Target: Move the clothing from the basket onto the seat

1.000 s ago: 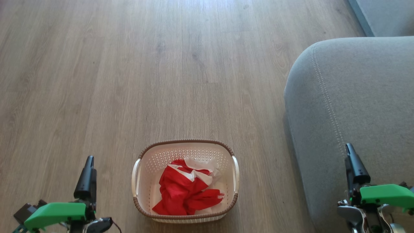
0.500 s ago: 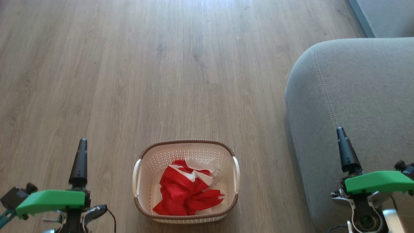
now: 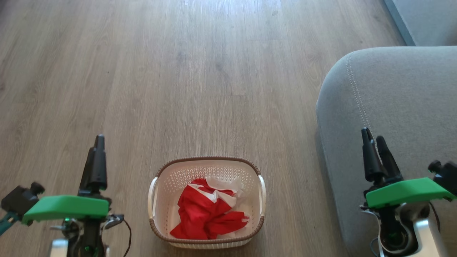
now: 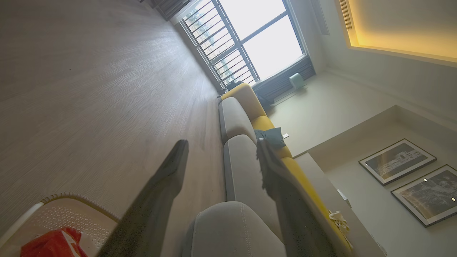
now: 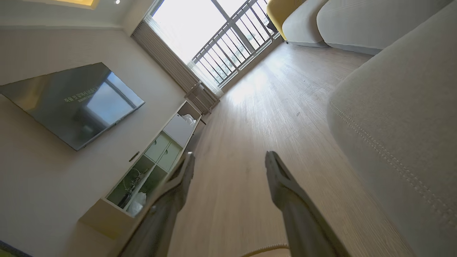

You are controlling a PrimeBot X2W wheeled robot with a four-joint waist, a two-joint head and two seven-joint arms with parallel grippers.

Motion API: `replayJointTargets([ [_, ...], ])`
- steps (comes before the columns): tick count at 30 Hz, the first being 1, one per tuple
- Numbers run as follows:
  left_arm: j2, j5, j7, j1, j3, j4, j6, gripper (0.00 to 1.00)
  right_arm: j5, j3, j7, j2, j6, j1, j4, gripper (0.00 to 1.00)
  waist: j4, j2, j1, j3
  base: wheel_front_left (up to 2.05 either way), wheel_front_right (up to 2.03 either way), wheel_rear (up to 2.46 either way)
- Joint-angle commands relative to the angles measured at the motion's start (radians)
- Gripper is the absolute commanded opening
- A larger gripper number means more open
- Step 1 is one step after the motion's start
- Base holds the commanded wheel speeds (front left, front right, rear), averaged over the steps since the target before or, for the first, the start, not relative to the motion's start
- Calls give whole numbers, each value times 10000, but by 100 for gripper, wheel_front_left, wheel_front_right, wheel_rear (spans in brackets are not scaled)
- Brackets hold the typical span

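Clothing (image 3: 205, 214) lies crumpled in the basket (image 3: 209, 159), beside the seat (image 3: 400, 100). Left claw (image 3: 98, 141) and right claw (image 3: 372, 135) gape wide, empty. A shallow pinch could let it slip, or drag the basket.

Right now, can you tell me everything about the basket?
The basket is small, cream plastic with lots of little holes, rounded corners, a brown braided-looking rim and two white side handles. It sits upright on the wooden floor, left of the grey seat without touching it. Crumpled red and white clothes lie inside.
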Motion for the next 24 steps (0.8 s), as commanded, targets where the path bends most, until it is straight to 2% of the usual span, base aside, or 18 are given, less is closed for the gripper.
replayJointTargets([
  [1, 90, 551, -133, -616, 13, -598, 68, 100, -505, 195, -141, -90, 1, -574, -503, 100, 3, 0, 0, -20, 0, 0, 0],
  [6, 96, 1330, -279, -538, -604, -882, 297, 100, -1287, 350, -288, -103, 1, -602, -682, 100, 13, 0, 0, -101, 0, 0, 0],
  [13, 104, 2742, -484, -521, -1203, -1102, 345, 100, -2341, 619, -494, -205, 1, -535, -810, 100, 12, 0, 0, -131, 0, 0, 0],
  [21, 113, 5157, -717, -520, -2306, -804, 1082, 100, -3567, 848, -729, -292, 1, -571, -770, 100, -24, 0, 0, -127, 0, 0, 0],
  [24, 115, 5642, -776, -550, -2596, -655, 1319, 100, -3823, 909, -788, -299, 1, -585, -808, 100, -28, 0, 0, -114, 0, 0, 0],
])
